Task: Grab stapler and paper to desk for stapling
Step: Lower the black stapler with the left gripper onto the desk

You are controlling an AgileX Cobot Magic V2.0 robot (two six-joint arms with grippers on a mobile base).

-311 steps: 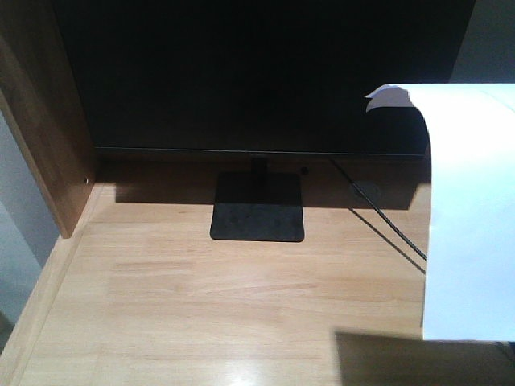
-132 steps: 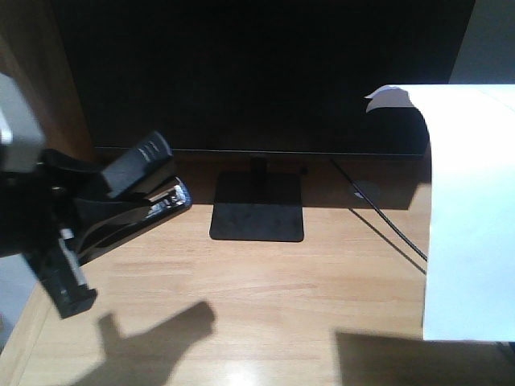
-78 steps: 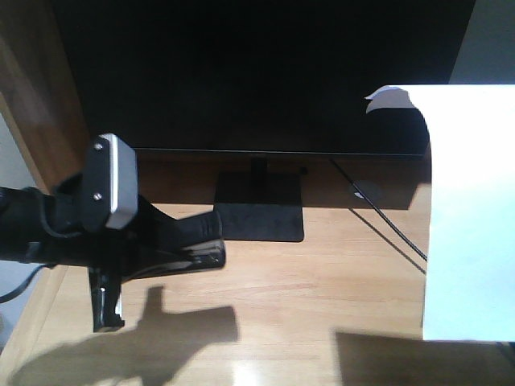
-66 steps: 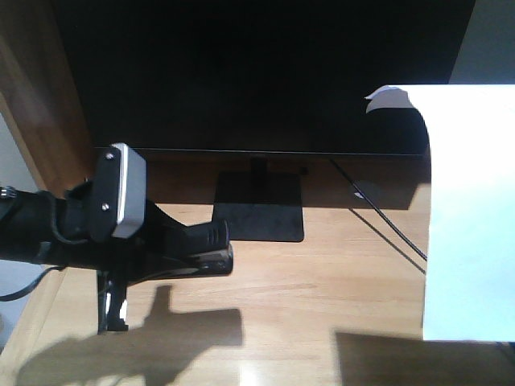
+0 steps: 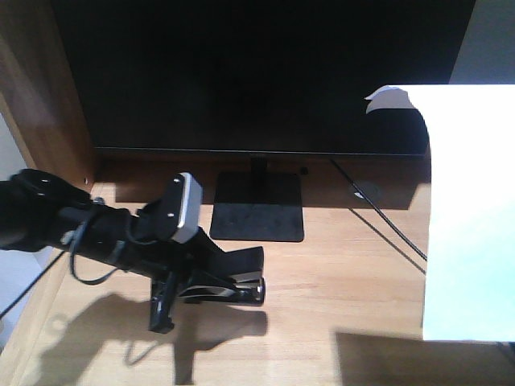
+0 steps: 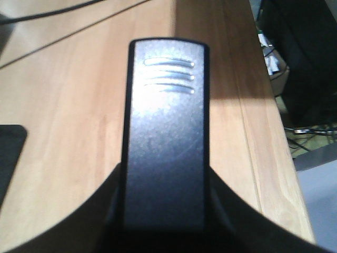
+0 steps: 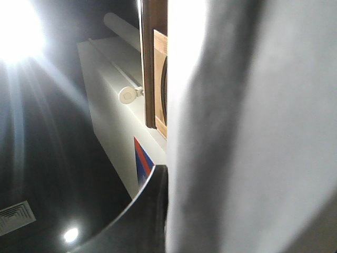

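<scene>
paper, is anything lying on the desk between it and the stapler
Mostly bare wood. One black cable crosses the desk diagonally from under the monitor to the left edge of the paper. The monitor stand sits behind the stapler, off that line.

No legible text or markings.

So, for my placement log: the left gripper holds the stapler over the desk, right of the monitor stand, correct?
No. The left gripper holds the stapler over the desk, front-left of the monitor stand; the front-facing view shows it.
</scene>
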